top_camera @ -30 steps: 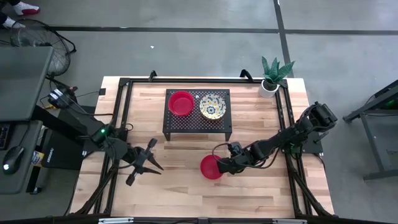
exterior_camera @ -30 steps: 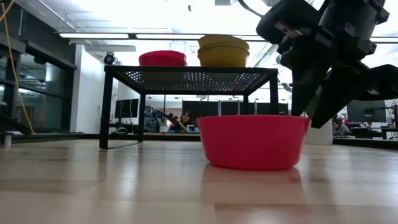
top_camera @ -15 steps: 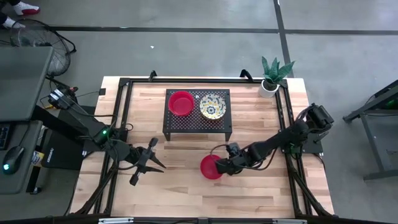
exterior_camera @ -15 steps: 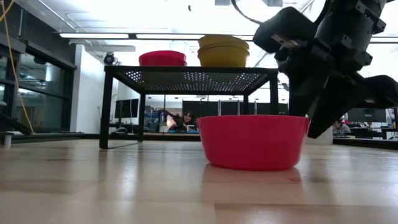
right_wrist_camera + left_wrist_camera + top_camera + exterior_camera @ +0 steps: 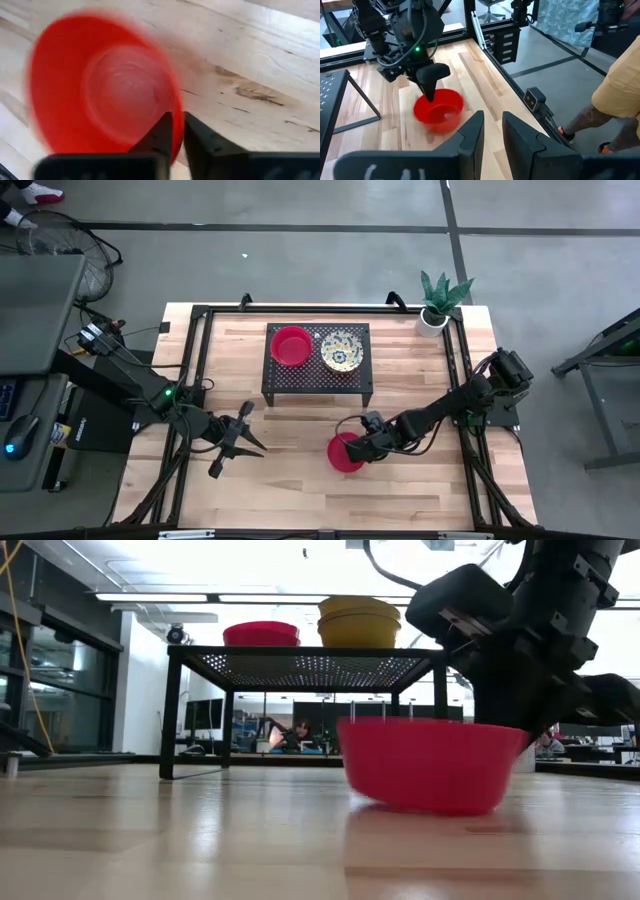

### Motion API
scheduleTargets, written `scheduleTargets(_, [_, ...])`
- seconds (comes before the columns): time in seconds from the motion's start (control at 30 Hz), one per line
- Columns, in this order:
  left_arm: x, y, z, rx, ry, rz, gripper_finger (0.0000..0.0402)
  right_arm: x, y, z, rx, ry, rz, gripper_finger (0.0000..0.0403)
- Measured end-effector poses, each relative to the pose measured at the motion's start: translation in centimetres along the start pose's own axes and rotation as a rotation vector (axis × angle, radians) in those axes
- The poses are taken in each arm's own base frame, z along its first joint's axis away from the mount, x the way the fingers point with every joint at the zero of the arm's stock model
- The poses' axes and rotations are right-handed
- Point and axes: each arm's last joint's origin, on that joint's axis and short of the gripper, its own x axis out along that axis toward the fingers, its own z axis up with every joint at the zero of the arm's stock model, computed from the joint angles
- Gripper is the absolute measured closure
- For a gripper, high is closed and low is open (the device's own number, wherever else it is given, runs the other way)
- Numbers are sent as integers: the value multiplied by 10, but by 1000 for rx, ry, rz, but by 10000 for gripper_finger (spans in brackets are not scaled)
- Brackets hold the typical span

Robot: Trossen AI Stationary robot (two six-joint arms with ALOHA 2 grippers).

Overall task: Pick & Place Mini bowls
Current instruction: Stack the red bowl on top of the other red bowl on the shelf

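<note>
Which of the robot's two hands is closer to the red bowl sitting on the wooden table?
The right hand: its fingers pinch the rim of the red bowl. The left hand waits open, well off to the bowl's left.

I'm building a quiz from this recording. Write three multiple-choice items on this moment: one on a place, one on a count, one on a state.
1. Where is the red bowl that the right gripper holds?
A. on the black rack
B. on the table in front of the rack
C. beside the potted plant

2. How many bowls show on the black rack?
A. two
B. three
C. four

3. How does the held red bowl sit?
A. upside down
B. flat on its base
C. tilted, one side lifted

Answers:
1 B: the high view shows it on the wood, nearer the front edge than the rack.
2 B: one red bowl and two stacked yellow bowls show in the low view.
3 C: the low view shows its base raised on one side.
</note>
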Motion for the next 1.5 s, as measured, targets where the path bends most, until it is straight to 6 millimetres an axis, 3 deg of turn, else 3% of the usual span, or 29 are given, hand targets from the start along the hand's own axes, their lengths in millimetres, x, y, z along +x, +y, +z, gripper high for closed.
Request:
scheduleTargets(0.2, [0,0,0,-33,0,1,337,0,4,-1,-37,21,39,399])
scheduleTargets(0.43, [0,0,0,-107,-2,16,337,-15,29,1,-87,-32,113,401])
scheduleTargets(0.57, [0,1,0,-185,-8,49,337,-34,49,4,-140,-76,95,402])
scheduleTargets(0.73, [0,5,0,-416,-43,151,337,-73,73,11,-206,-166,37,402])
scheduleTargets(0.93, [0,13,1,-637,-120,294,337,-120,93,26,-270,-326,-23,402])
scheduleTargets(1.07, [1,22,2,-723,-161,360,337,-138,103,40,-314,-428,-19,402])
scheduleTargets(1.3, [2,35,3,-788,-216,438,337,-144,108,63,-389,-528,-45,403])
scheduleTargets(1.5, [1,38,14,-618,-283,451,337,-145,115,71,-482,-621,-44,403])
